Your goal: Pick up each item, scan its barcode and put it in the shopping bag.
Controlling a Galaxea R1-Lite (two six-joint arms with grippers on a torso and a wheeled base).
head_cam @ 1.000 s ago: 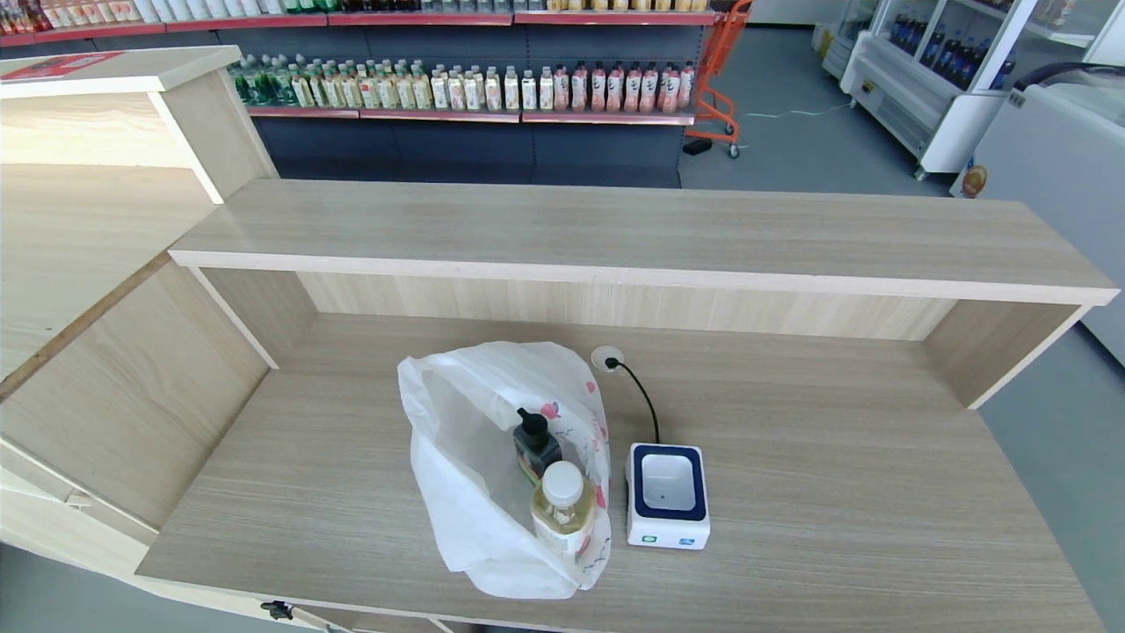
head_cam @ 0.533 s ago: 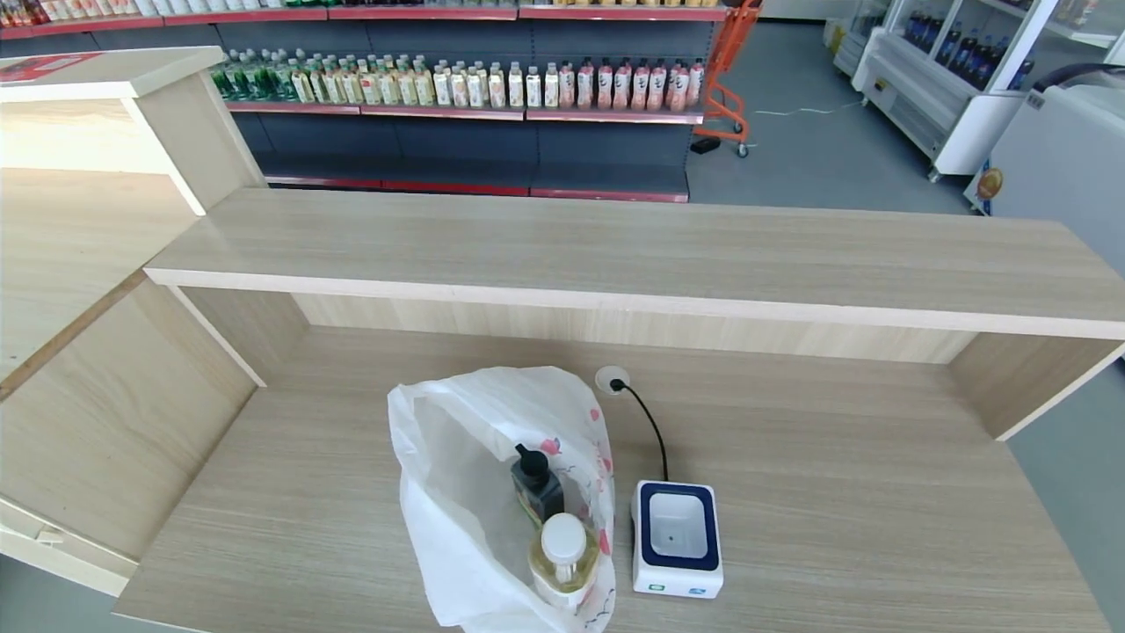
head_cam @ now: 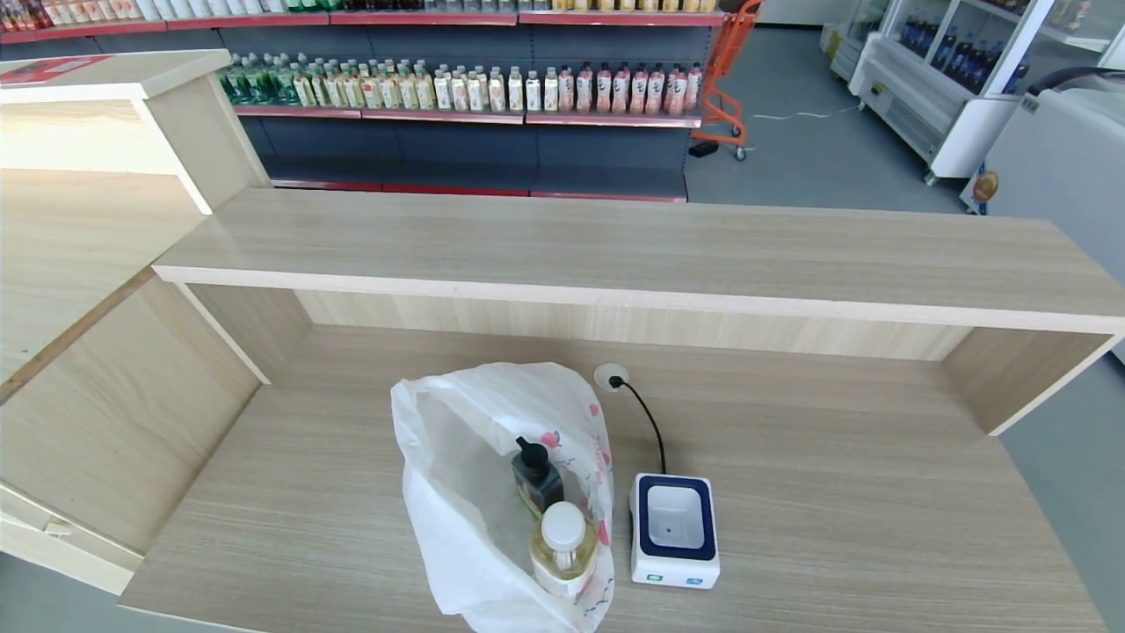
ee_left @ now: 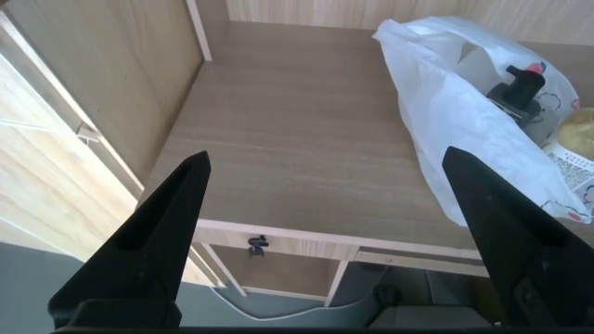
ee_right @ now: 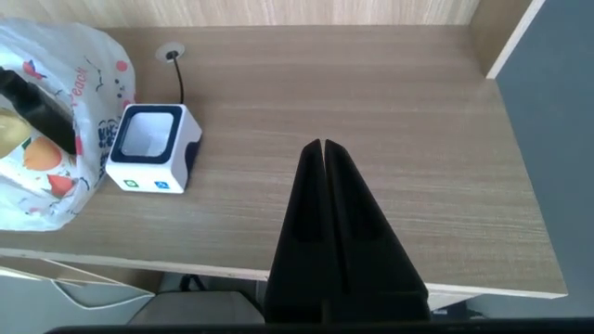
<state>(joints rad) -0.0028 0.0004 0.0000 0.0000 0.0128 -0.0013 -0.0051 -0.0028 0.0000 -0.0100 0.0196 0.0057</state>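
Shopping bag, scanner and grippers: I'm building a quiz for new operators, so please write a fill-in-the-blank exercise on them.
The shopping bag holds ____ bottles. The scanner stands on the robot's ____ side of the bag. The left gripper has its jaws ____. The right gripper has its jaws ____.
Missing words: two; right; open; shut.

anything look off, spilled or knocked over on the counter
Nothing stands out. The shopping bag stands open on the counter, the dark pump bottle and the white-capped bottle standing inside, no spill visible. The scanner sits flat beside the bag, its cable intact.
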